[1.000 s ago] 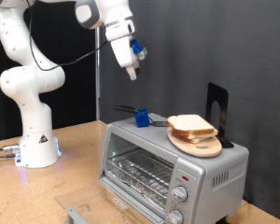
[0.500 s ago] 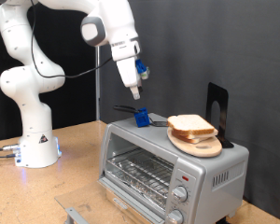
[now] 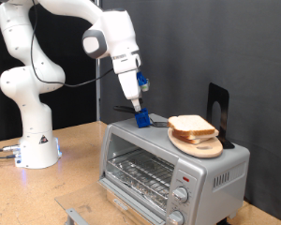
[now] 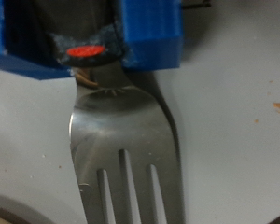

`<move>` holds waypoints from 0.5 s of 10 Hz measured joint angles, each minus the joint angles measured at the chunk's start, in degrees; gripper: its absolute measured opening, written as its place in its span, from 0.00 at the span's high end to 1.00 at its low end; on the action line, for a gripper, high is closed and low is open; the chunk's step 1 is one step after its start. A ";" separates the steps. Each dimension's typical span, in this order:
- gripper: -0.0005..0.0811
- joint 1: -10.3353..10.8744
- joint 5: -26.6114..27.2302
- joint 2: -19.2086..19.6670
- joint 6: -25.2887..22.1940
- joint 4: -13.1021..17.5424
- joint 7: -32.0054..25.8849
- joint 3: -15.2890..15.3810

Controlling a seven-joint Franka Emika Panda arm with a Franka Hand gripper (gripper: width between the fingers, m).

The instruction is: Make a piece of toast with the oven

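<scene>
Gripper (image 3: 137,105) over fork (image 4: 131,159); grip unclear; toast (image 3: 191,126) stacked, atop oven (image 3: 215,167).

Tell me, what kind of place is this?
Likely a robot lab made up as a small kitchen: an arm stands on a wooden table before a black backdrop, its gripper down at a black-handled fork atop an oven bearing bread.

wrist cam | metal fork (image 4: 126,149) fills view | handle end in blue holder (image 4: 145,33) | red mark (image 4: 84,53) beside holder
</scene>
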 joint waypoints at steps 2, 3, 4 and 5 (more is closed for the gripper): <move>0.00 -0.01 0.06 1.72 2.04 -0.07 0.02 0.00; 0.00 -0.01 0.16 2.43 2.93 -0.07 0.01 0.00; 0.00 0.00 0.34 2.98 3.57 -0.07 0.01 0.00; 0.00 0.05 0.76 3.43 3.84 -0.02 -0.10 0.00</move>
